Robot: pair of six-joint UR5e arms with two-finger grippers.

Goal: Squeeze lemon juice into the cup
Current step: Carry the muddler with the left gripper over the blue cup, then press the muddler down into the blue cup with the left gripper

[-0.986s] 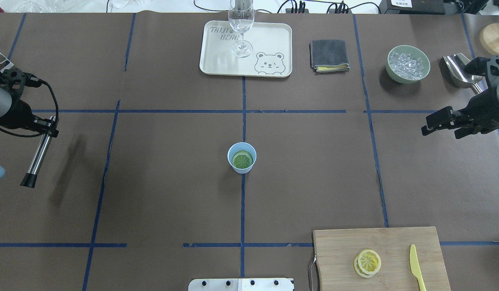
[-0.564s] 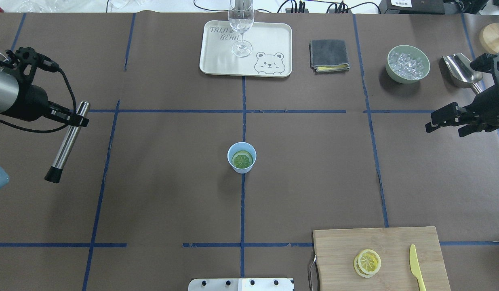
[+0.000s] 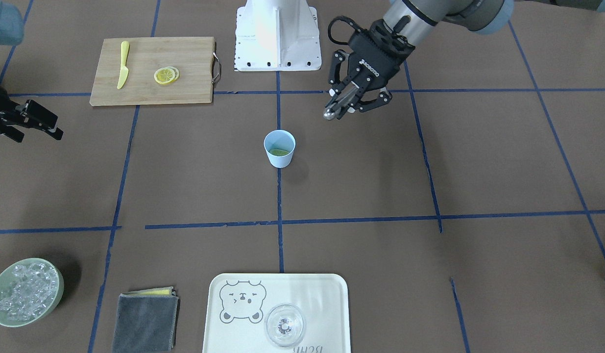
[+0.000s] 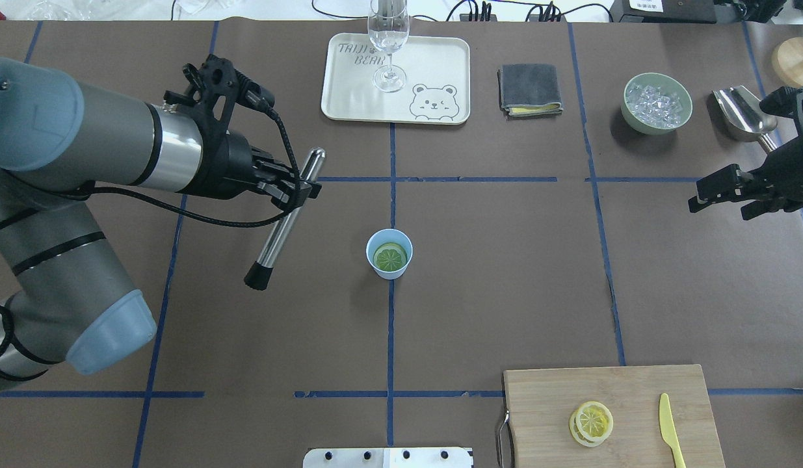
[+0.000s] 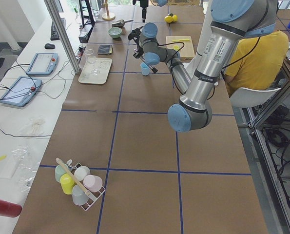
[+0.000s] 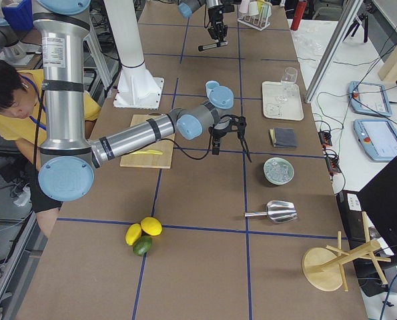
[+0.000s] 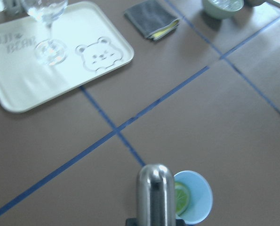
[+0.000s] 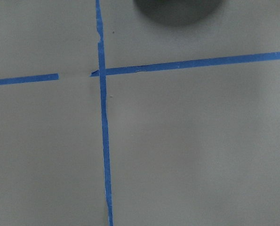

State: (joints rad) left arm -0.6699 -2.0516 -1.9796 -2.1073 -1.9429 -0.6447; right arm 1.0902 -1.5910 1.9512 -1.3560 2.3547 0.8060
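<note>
The light-blue cup [image 4: 389, 254] stands at the table's middle, also in the front view [image 3: 279, 148] and left wrist view [image 7: 192, 197]. A round segmented slice [image 4: 389, 257], greenish here, lies flat inside it. Yellow lemon slices [image 4: 591, 422] lie stacked on the cutting board. My left gripper [image 4: 297, 186] is shut on a steel rod with a black tip [image 4: 281, 224], held tilted above the table left of the cup. My right gripper [image 4: 705, 194] is open and empty at the far right.
A wooden cutting board [image 4: 635, 383] with a yellow knife [image 4: 668, 422] is at the front right. A tray [image 4: 440, 65] with a stemmed glass [image 4: 388, 39], a grey cloth [image 4: 530, 89], a green ice bowl [image 4: 657, 103] and a metal scoop [image 4: 739, 114] line the back.
My left arm has swung far to the right with the steel rod, from the table's left edge to just left of the cup. The right gripper has barely moved.
</note>
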